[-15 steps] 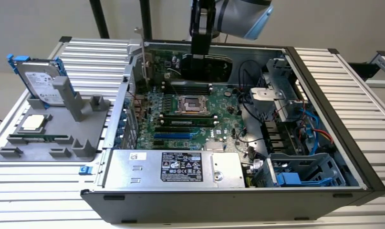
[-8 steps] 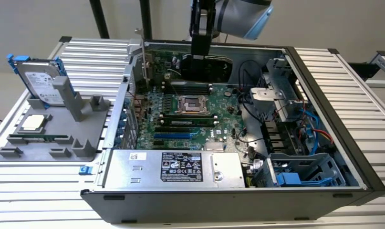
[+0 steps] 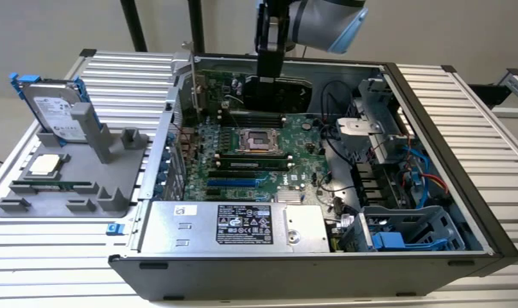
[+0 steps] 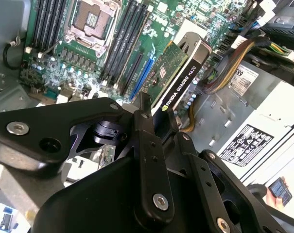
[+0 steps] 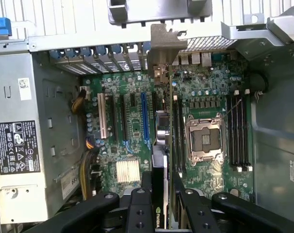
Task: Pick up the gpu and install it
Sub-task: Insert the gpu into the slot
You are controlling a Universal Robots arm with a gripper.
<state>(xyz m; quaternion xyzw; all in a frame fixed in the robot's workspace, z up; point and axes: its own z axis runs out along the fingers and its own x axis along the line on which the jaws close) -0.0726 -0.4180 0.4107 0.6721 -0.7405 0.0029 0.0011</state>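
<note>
My gripper (image 3: 269,77) is shut on the gpu (image 3: 278,94) and holds it on edge above the far part of the open computer case. The card's black shroud faces the exterior view, and its silver bracket (image 3: 194,83) points to the exterior view's left, by the case's rear wall. In the second wrist view the gpu (image 4: 178,73) hangs below my fingers (image 4: 146,121), green board on one side and black shroud on the other. The first wrist view looks down the card's edge (image 5: 169,145). Its bracket (image 5: 162,46) is near the rear slot openings, between the blue slot (image 5: 145,119) and the processor socket (image 5: 204,138).
The motherboard (image 3: 267,163) lies open in the case, with the power supply (image 3: 233,224) along the near wall. A drive cage (image 3: 400,234) and cables (image 3: 422,173) fill the exterior view's right. Outside the case a grey stand (image 3: 70,186) holds a hard drive (image 3: 58,109) with blue rails.
</note>
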